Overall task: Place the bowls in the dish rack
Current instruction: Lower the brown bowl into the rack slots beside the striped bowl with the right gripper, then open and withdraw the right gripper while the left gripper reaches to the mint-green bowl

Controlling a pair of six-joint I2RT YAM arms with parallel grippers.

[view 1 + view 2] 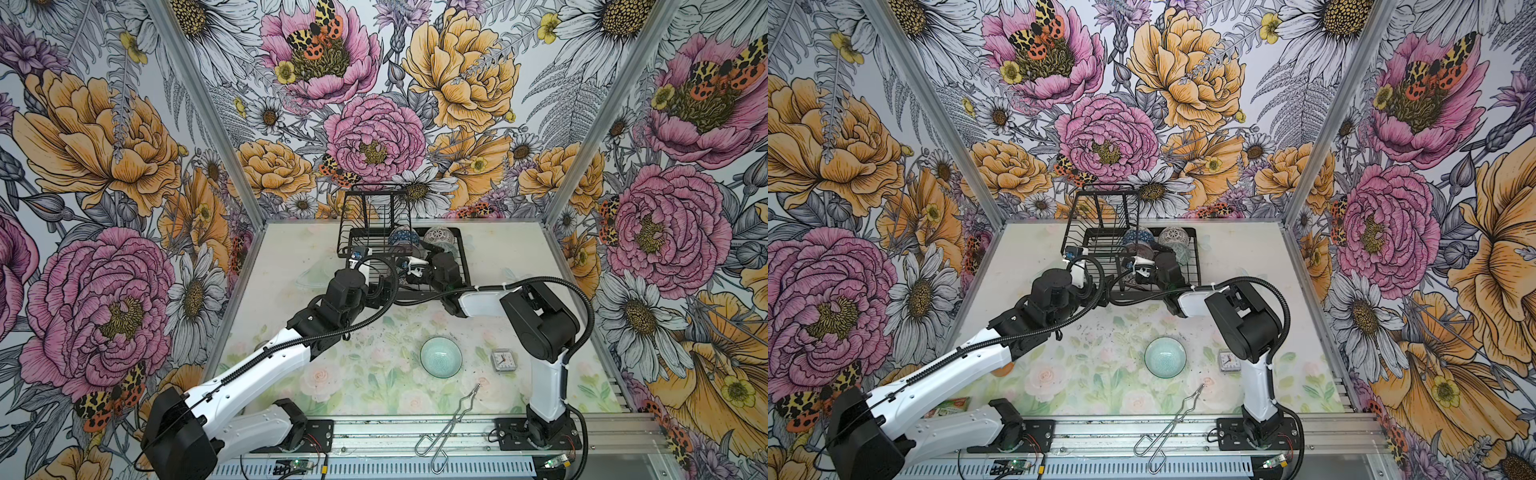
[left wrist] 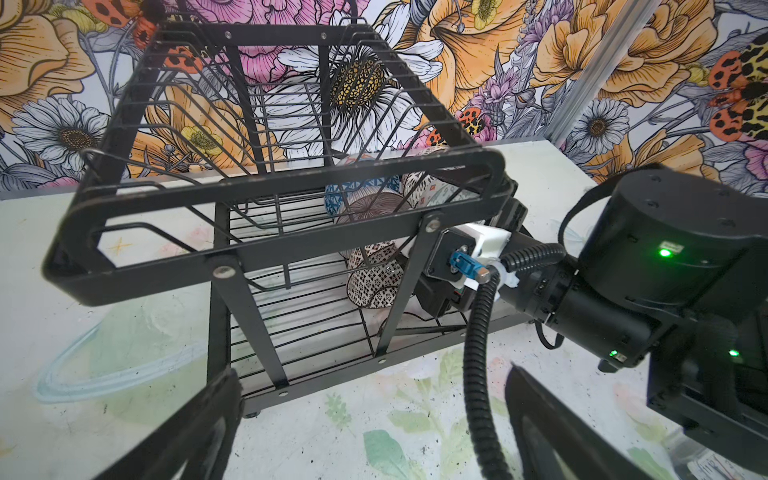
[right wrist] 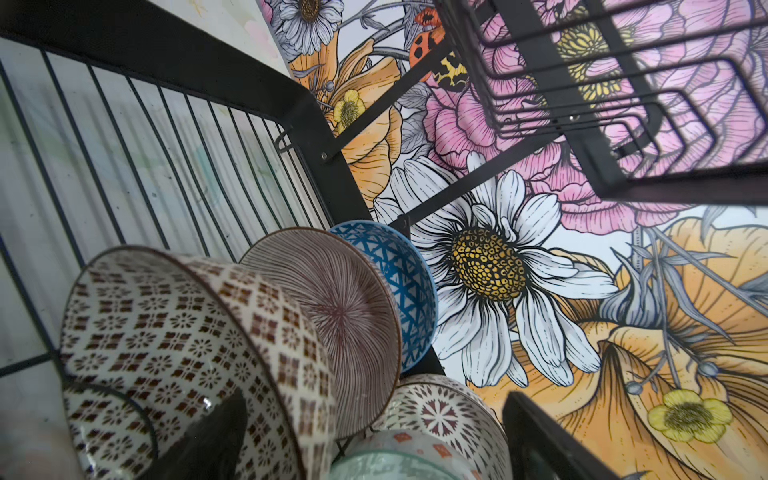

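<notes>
Surface: table [image 1: 374,386] under a pale flower print, flecked with dark specks; metal rail [image 1: 415,434] along the near edge. Walls [image 1: 104,166] on three sides papered with large pink, orange and white flowers and spotted moths. Silver posts [image 1: 199,104] stand in the back corners.

Dish rack [image 1: 466,266]: black wire, at the back middle of the table. It has a low base tray and a raised shelf [image 1: 376,195] over its left part.

Both top views:
- mint bowl [image 1: 440,356] upright on the table, well apart from the rack
- small clock [image 1: 501,360] near it on the right
- wire tongs [image 1: 451,419] at the near edge
- pale ringed shape printed on the table just left of the rack
- the arms hide most of the tray; only the blue triangle bowl [image 1: 399,239] and the dotted bowl [image 1: 439,237] show plainly, at its back

A green packet [image 1: 951,405] shows by the left arm in a top view.

Right wrist view, inside the tray: mosaic bowl [image 3: 178,332], striped bowl [image 3: 332,307] and the blue triangle bowl stand on edge in a close row. The dotted bowl and a green-grey bowl [image 3: 395,457] sit beside them.

Left wrist view: the rack seen from its front left corner, with the mosaic bowl visible through the wires.

Right gripper [image 3: 372,399]: fingers spread wide over the tray, pinching nothing. One finger is just beside the mosaic bowl; cannot tell if it touches.

Left gripper [image 2: 374,372]: fingers spread wide, empty, at the rack's front left corner.
</notes>
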